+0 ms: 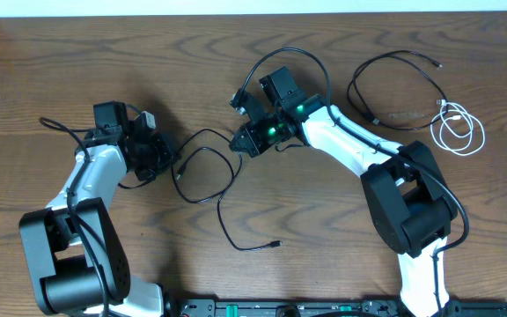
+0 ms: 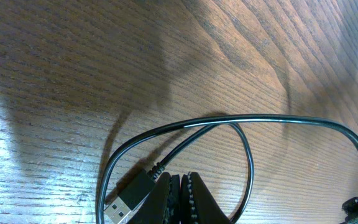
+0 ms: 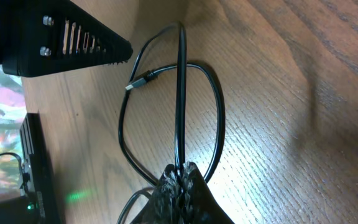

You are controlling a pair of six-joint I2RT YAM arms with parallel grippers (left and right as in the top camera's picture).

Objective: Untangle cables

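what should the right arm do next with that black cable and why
Probably move the right end effector slightly toward the left end effector. It is shut on the black cable, which loops and crosses itself just ahead, its plug lying near the left one; a little slack may open that loop.

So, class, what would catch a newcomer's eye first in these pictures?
The looping black cable sprawls between the two arms at the centre of the overhead view, and the right arm's jaws pinch one strand of it. At the far right, a coiled white cable lies beside a second black cable.
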